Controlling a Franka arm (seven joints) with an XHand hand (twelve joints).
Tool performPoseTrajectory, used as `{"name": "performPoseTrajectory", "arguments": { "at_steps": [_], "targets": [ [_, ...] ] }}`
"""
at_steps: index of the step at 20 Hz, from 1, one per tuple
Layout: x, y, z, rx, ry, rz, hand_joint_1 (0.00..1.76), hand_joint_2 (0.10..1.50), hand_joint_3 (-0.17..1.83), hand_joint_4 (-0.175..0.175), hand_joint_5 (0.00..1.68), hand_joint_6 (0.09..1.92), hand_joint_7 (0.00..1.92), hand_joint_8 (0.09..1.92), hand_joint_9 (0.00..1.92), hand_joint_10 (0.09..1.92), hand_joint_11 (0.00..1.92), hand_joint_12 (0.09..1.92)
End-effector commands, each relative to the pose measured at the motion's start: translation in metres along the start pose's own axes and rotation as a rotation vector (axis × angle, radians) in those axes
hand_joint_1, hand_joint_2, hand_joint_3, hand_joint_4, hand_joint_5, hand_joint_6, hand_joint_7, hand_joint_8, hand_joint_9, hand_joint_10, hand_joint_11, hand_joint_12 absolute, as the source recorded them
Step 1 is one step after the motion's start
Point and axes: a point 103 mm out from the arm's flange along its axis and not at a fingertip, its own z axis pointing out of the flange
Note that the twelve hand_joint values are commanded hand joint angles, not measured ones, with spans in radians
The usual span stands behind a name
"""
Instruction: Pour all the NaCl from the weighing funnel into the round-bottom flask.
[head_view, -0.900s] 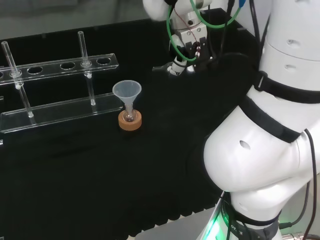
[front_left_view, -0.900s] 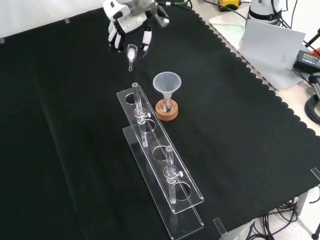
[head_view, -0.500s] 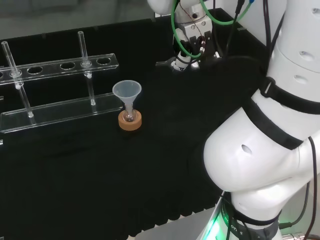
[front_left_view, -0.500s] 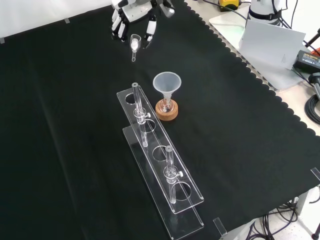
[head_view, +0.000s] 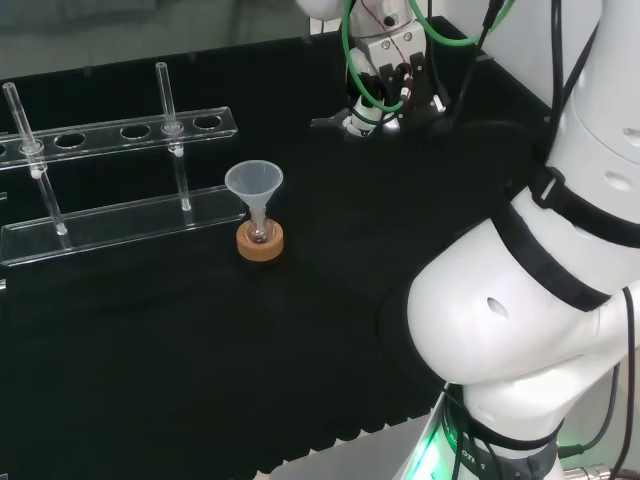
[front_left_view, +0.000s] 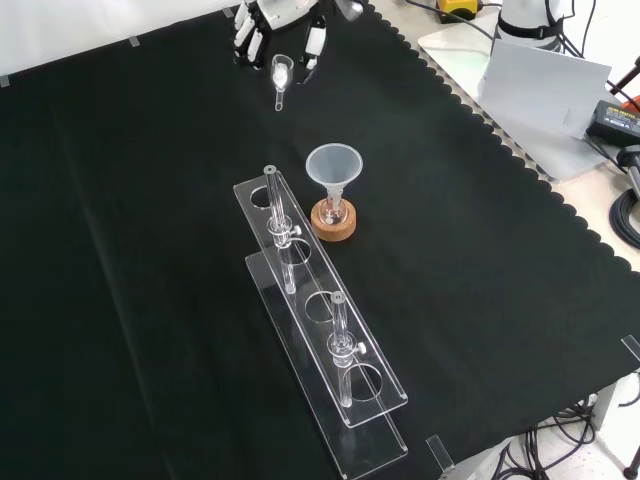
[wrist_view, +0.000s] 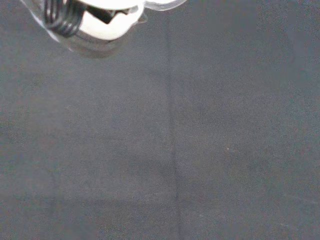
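Observation:
The hand (front_left_view: 277, 18) hangs at the far end of the cloth in the front view, its fingers pinching a small clear weighing funnel (front_left_view: 281, 78) whose spout points down towards the bench. In the head view the hand (head_view: 385, 85) is at the top, with the weighing funnel (head_view: 335, 122) sticking out to its left. A small round-bottom flask (front_left_view: 333, 212) sits on a cork ring (front_left_view: 333, 228) with a clear plastic funnel (front_left_view: 333, 165) in its neck. That flask stands well below the hand in the front view. In the wrist view a blurred white part of the hand (wrist_view: 100, 20) shows over black cloth.
A clear acrylic rack (front_left_view: 320, 330) with two upright glass tubes (front_left_view: 274, 215) lies just left of the flask in the front view, and left of it in the head view (head_view: 110, 180). The arm's big white links (head_view: 540, 300) stand at the right of the head view.
The hand has lifted and moved away from the flask with the weighing funnel, going up and slightly right in both the front and head views. Flask, funnel and rack have not moved.

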Motion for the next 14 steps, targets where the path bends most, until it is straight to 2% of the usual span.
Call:
{"name": "performPoseTrajectory", "arguments": {
  "at_steps": [1, 14],
  "targets": [
    [0.018, -0.023, -0.012, 0.010, -0.021, -0.012, 1.08, 0.72, 0.67, 0.175, 1.12, 0.94, 0.60, 0.64, 1.00, 0.35, 0.82, 1.08],
    [0.063, -0.054, -0.016, 0.049, -0.065, -0.037, 1.08, 0.72, 0.67, 0.175, 1.13, 0.93, 0.60, 0.64, 0.99, 0.35, 0.80, 1.08]
  ]
}}
